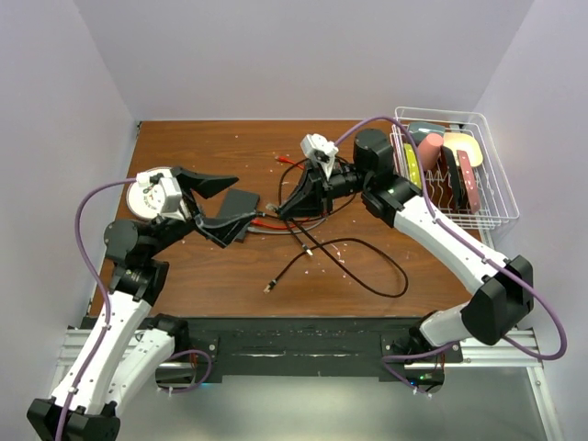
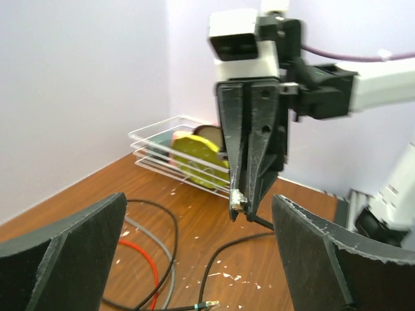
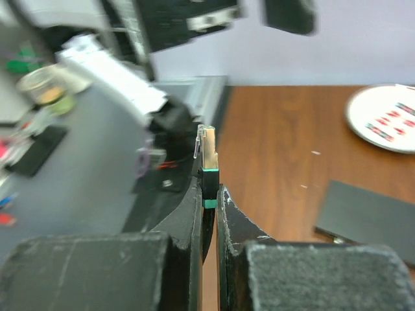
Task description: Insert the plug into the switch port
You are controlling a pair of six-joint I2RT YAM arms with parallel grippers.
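While it is being held off the counter [image 1: 211,147], the plug [image 3: 207,152]: is being pinched by its rear between the closed fingers of the right hand [image 1: 283,208], contacts pointing forward.
Left hand [image 1: 223,203]: is being kept spread wide, gripping nothing.
Black box [image 1: 242,202]: is lying flat on the counter far below the spread left fingers, not touched by them.
Switch port: is not being shown clearly in any view.
Risk, sliding: since the box is not being clamped, it is likely to be pushed away as the plug is pressed in.
Risk, twisting: the plug may be turned in the narrow grip, or tugged by its black cable [image 1: 377,276] trailing over the counter.
Wire basket [image 1: 496,219]: yellow, pink and dark red flat pieces are being kept on edge inside; their kind cannot be told.
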